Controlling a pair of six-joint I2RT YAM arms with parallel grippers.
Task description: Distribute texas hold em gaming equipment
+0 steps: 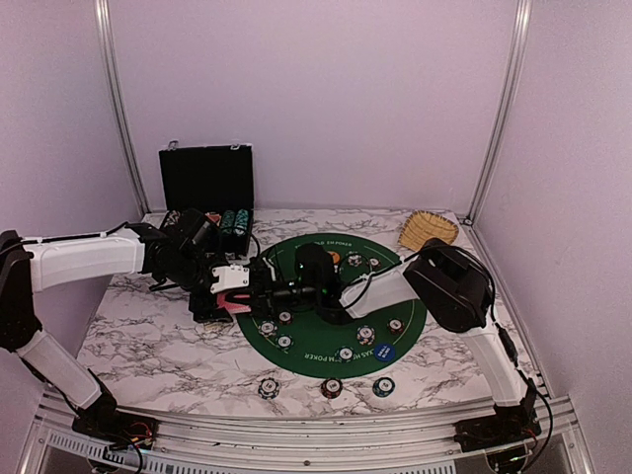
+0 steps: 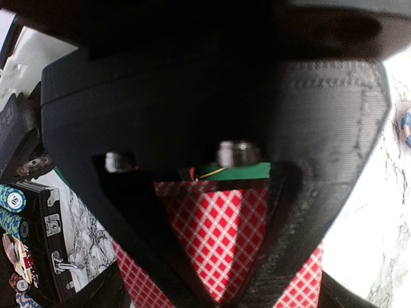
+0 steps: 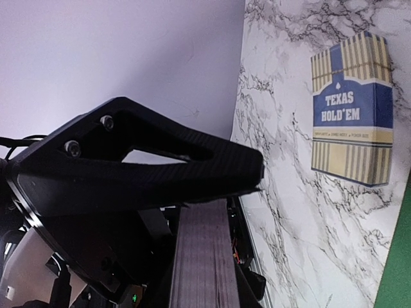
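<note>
Red-backed playing cards point(image 2: 218, 224) sit clamped in the left gripper point(image 2: 221, 282), the right gripper point(image 1: 269, 284) at their edge, grip unclear; a mistimed release could scatter them.

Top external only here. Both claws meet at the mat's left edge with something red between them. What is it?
Observer: Left wrist shows red diamond-patterned cards behind the triangular cutout of a black claw finger.
Operator: Single card or the deck?
Observer: Right wrist shows a thick stack, edge-on, right beside the right claw's finger.
Operator: Any card box? Not seeing one.
Observer: Yes, a blue and cream "Texas Hold'em" box lies flat on the marble, apart from the stack.
</note>
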